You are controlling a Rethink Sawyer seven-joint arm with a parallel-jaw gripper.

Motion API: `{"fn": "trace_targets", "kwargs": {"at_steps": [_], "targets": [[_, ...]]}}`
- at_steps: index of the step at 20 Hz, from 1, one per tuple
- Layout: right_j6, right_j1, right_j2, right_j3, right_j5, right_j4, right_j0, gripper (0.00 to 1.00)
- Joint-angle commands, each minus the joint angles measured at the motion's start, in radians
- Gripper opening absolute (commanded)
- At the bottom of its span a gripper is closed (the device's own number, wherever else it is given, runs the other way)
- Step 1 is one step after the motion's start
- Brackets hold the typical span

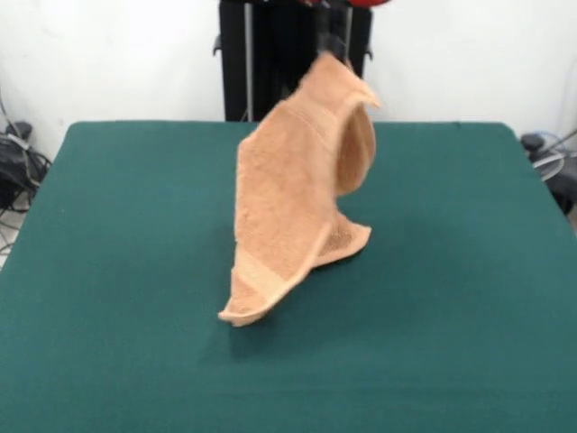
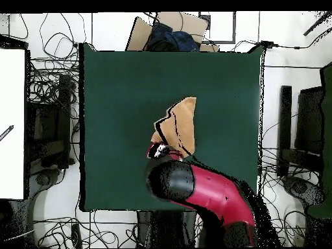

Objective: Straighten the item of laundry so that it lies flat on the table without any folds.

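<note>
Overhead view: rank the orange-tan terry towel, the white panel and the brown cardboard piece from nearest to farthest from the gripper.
1. Orange-tan terry towel, right at the gripper.
2. Brown cardboard piece, beyond the table's top edge.
3. White panel, far left edge.

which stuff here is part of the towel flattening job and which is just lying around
Part of the job:
towel, lifted by one corner
green table
gripper, at the towel's top

Just lying about:
cables around the table
cardboard beyond the table's edge
</note>
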Motion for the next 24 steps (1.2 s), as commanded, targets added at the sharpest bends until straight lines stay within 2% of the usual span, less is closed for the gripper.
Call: {"fn": "trace_targets", "kwargs": {"at_steps": [1, 4, 8, 13, 18, 21, 24], "targets": [[-0.229, -0.069, 0.256, 0.174, 0.013, 0.047, -0.195, 0.0], [-0.226, -0.026, 0.335, 0.177, -0.022, 0.022, -0.269, 0.0], [-0.202, -0.012, 0.349, 0.13, 0.022, -0.028, -0.293, 0.0], [-0.215, -0.013, 0.388, 0.119, 0.058, -0.057, -0.35, 0.0], [-0.196, 0.007, 0.41, 0.084, 0.093, -0.095, -0.373, 0.0], [-0.2, -0.04, 0.394, 0.064, 0.167, -0.119, -0.382, 0.0], [-0.261, -0.126, 0.373, 0.063, 0.256, -0.151, -0.428, 0.0]]}}
